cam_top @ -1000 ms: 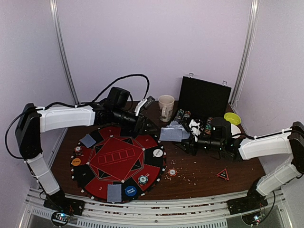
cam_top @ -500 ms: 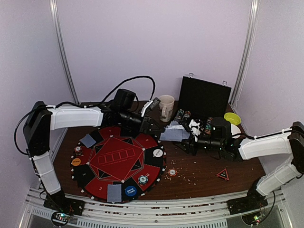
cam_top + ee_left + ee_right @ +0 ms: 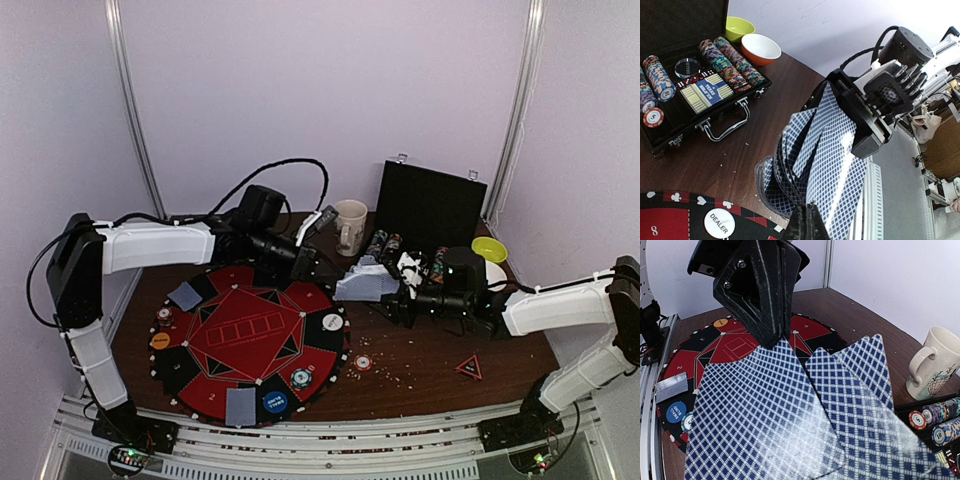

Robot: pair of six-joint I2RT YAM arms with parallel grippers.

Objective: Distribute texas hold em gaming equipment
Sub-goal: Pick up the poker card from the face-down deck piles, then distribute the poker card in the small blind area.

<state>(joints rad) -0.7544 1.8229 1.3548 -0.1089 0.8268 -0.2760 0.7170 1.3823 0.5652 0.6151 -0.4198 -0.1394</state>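
Hands meet over the desk (image 3: 430, 345) in the overhead view. The right hand (image 3: 400, 290) is clamped on a fan of cards (image 3: 366, 284). The left hand (image 3: 328, 270), on an arm extended from the left, is clenched at the fan's left edge. A round red-and-black mat (image 3: 250, 335) is laid on the left part of the desk. Two single cards (image 3: 186, 295) (image 3: 241, 406) are set face down on it, along with a white button (image 3: 332, 322), a blue button (image 3: 274, 402), an orange button (image 3: 160, 340) and two chips (image 3: 301, 378). A third chip (image 3: 363, 362) is seen just beside the mat's right rim. An open black case (image 3: 430, 205) is stood at the back right, between a mug (image 3: 350, 226) and a yellow-green bowl (image 3: 489, 250).

From the left wrist, the left hand (image 3: 807, 222) is shown pressed shut on the lower edge of the front card (image 3: 835, 195). The fan (image 3: 800, 145) is gripped at its far side by the right hand (image 3: 860, 140). Rows of chips (image 3: 730, 60) are packed in the case (image 3: 720, 107), with the yellow-green bowl (image 3: 739, 27) and an orange bowl (image 3: 760, 47) beyond it. The white button (image 3: 719, 223) is marked DEALER.

From the right wrist, the left hand (image 3: 771, 340) is seen pinched on the top edge of the front card (image 3: 765, 410). The remaining cards (image 3: 865, 405) are fanned to the right. Behind are the mat (image 3: 730, 345), one single card (image 3: 672, 386), the blue button (image 3: 676, 411), the mug (image 3: 932, 362) and chip stacks (image 3: 935, 422).
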